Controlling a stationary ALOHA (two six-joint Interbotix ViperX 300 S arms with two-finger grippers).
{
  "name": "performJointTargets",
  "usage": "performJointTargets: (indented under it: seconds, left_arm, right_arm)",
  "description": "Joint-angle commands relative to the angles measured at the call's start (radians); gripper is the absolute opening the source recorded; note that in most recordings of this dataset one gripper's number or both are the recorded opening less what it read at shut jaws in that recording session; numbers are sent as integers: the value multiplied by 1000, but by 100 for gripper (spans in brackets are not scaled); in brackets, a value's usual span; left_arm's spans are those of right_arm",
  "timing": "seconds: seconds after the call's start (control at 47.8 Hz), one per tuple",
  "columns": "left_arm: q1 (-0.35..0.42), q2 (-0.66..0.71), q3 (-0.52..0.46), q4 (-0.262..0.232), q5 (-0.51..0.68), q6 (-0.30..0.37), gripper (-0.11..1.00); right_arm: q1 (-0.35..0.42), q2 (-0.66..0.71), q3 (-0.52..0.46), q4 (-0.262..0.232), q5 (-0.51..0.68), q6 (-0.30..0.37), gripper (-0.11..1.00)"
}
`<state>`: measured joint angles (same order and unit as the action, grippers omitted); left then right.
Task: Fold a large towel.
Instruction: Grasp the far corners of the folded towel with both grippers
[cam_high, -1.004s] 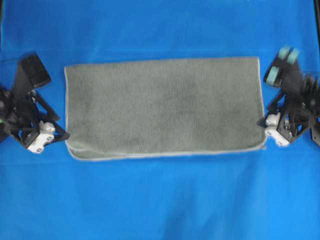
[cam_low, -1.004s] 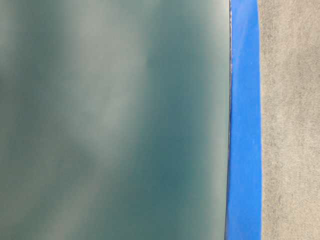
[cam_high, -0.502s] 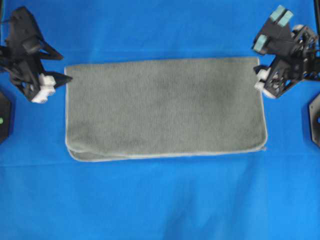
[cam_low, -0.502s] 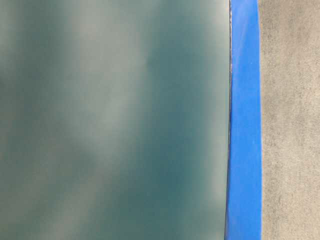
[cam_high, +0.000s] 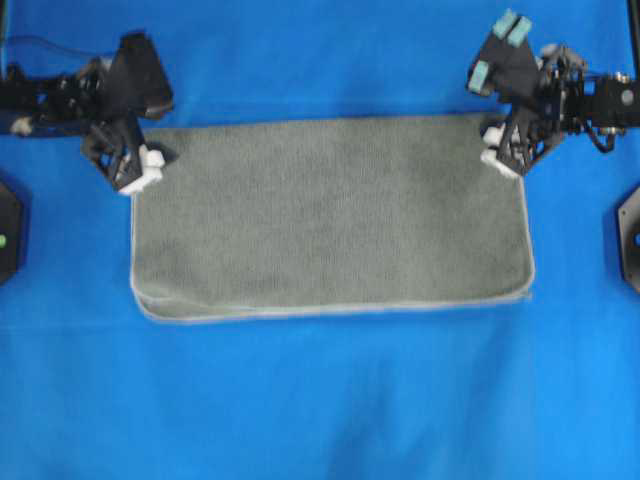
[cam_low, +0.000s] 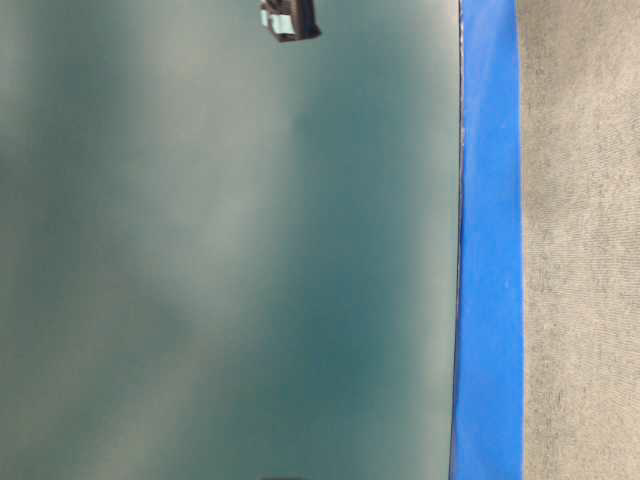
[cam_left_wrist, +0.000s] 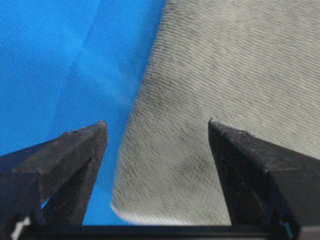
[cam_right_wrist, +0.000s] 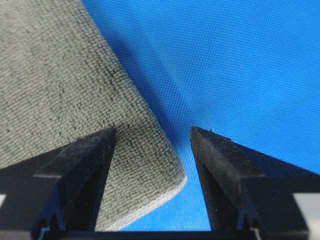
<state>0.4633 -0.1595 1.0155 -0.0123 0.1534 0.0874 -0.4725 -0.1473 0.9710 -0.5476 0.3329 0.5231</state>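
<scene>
Overhead, folded towel (cam_high: 330, 215) on blue cloth (cam_high: 320, 400); left gripper (cam_left_wrist: 157, 132), right gripper (cam_right_wrist: 152, 137) – both wide (nothing held), over far corners

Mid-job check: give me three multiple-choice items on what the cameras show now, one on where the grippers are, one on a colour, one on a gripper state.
1. Where are the two grippers relative to the grey-green terry towel?
A. At its two top corners in the overhead view
B. At its two bottom corners
C. Both over its middle

2. What colour is the table covering?
A. Red
B. Blue
C. White

3. How do the jaws of the left gripper and right gripper stand?
A. Both shut on the towel
B. Left shut, right open
C. Both open

Answers: 1 A, the overhead view shows one at each top corner. 2 B, blue cloth surrounds the towel. 3 C, both wrist views show spread jaws straddling a corner.
</scene>
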Motion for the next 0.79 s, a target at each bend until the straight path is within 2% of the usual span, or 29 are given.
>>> performJointTargets:
  seconds: [0.0, 0.167, 0.251, 0.314, 0.397, 0.481, 0.607, 0.774]
  left_arm:
    - [23, 25, -29, -2, -17, 3, 75]
    - [34, 51, -34, -2, -12, 3, 71]
    - [34, 63, -32, -2, -5, 3, 59]
    - [32, 72, -35, -2, 0, 2, 43]
    - [34, 75, -38, -5, 6, 0, 19]
    - [32, 77, -46, -5, 15, -6, 3]
    - [26, 48, -77, -6, 110, -8, 3]
    - [5, -81, -158, -11, 333, -20, 3]
  right_arm:
    - [-12, 14, 0, -3, -23, -8, 63]
    - [-21, 28, 20, -6, -31, -21, 63]
    - [-21, 29, 29, -6, -48, -29, 59]
    - [-23, 29, 40, -8, -63, -38, 48]
    - [-23, 28, 48, -6, -67, -46, 23]
    - [-23, 23, 51, -3, -64, -48, 3]
    - [-23, -14, 46, 9, -41, -48, 2]
    - [11, -186, 17, 38, 67, -46, 2]
